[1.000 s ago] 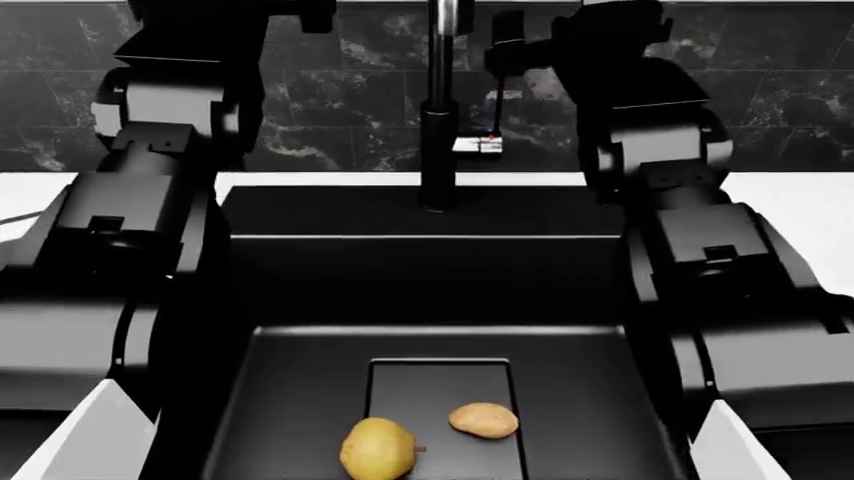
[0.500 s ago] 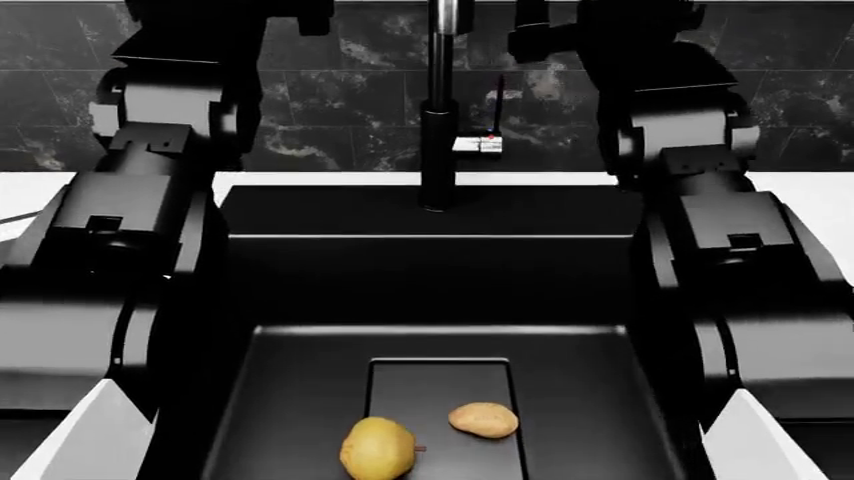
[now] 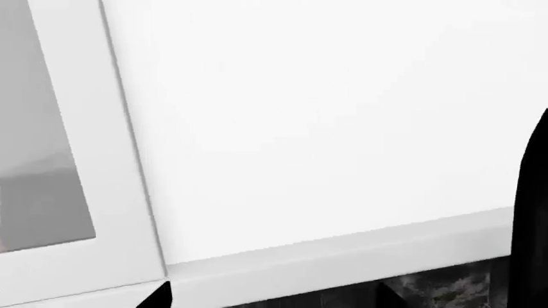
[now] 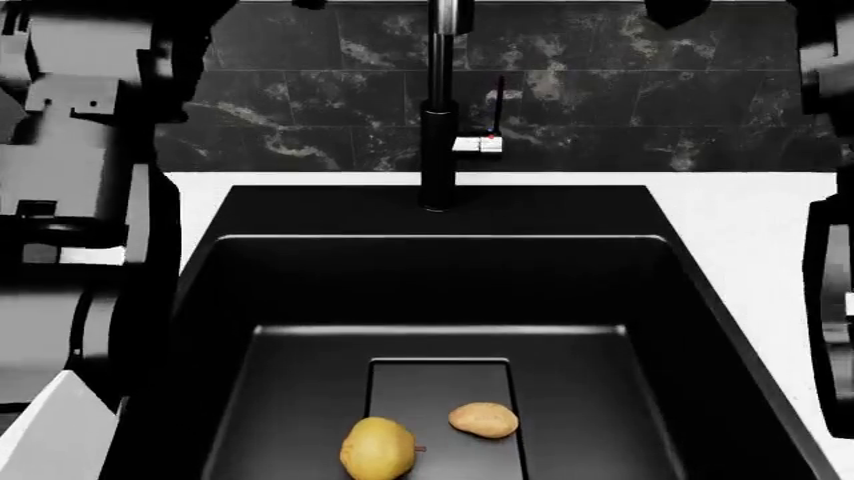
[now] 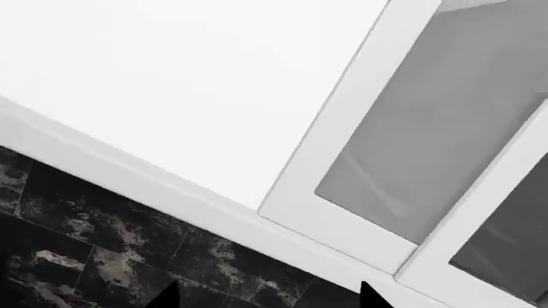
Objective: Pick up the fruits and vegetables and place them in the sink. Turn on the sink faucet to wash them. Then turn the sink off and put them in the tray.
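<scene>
The yellow fruit [image 4: 378, 449] and the tan potato [image 4: 483, 420] lie side by side on the floor of the black sink [image 4: 214, 300], at its drain plate [image 4: 441, 385]. The black sink faucet [image 4: 441, 120] stands behind the basin, its silver lever [image 4: 478, 145] sticking out to the right. No water shows. Both arms are raised at the sides of the head view, their grippers above its top edge. My left gripper [image 3: 272, 303] and right gripper [image 5: 267, 301] each show only two dark tips set wide apart, empty, facing white cabinets. The tray is out of view.
White counter [image 4: 747, 215] flanks the sink on both sides. Dark marble tiles [image 4: 307, 90] back the faucet. My left arm [image 4: 67, 200] fills the left edge and part of the right arm [image 4: 830, 300] shows at the right edge. White cabinet doors [image 5: 342, 192] hang above.
Both arms have swung outward and upward. The right gripper has drawn away from the faucet lever and left the head view. The fruit and potato have not moved.
</scene>
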Available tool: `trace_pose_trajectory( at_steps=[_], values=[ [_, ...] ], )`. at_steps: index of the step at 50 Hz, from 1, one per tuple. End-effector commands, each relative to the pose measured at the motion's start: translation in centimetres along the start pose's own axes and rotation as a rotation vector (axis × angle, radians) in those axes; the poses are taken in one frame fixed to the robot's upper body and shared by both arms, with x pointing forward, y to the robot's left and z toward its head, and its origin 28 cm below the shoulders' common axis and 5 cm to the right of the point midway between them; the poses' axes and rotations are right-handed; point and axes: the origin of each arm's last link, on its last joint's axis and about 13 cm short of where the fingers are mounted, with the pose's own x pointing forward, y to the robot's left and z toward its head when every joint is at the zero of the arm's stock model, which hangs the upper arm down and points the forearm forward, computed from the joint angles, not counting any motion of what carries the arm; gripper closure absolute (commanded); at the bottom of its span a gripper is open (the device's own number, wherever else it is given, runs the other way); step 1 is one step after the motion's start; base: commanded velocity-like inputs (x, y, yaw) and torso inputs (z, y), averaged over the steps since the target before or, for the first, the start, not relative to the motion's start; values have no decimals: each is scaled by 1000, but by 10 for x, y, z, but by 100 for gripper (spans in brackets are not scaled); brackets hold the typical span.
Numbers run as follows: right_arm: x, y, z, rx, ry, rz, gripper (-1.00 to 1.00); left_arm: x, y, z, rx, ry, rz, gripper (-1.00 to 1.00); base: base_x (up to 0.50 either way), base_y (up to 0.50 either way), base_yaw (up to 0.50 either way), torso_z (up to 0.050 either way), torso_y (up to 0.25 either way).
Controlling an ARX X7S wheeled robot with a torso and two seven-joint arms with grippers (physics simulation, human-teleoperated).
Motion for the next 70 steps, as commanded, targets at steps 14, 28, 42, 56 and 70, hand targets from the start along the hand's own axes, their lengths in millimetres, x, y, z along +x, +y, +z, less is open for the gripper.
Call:
trace_pose_trajectory(
  at_steps=[14, 28, 42, 56, 70],
  values=[
    [-113, -5, -17, -363, 164, 397, -100, -109, 16, 1, 334, 181, -494, -100, 0, 0, 0, 0, 0],
    [-110, 15, -36, -371, 162, 630, -100, -140, 11, -24, 477, 347, -793, -100, 0, 0, 0, 0, 0],
    [-105, 37, -40, -351, 113, 717, -100, -151, -2, -39, 509, 389, -934, -100, 0, 0, 0, 0, 0],
    [-102, 58, -45, -345, 96, 785, -100, -155, -11, -51, 588, 398, -1000, -100, 0, 0, 0, 0, -52],
    [-101, 63, -49, -354, 96, 797, -100, -156, -11, -49, 589, 399, -1027, -100, 0, 0, 0, 0, -232]
  ],
)
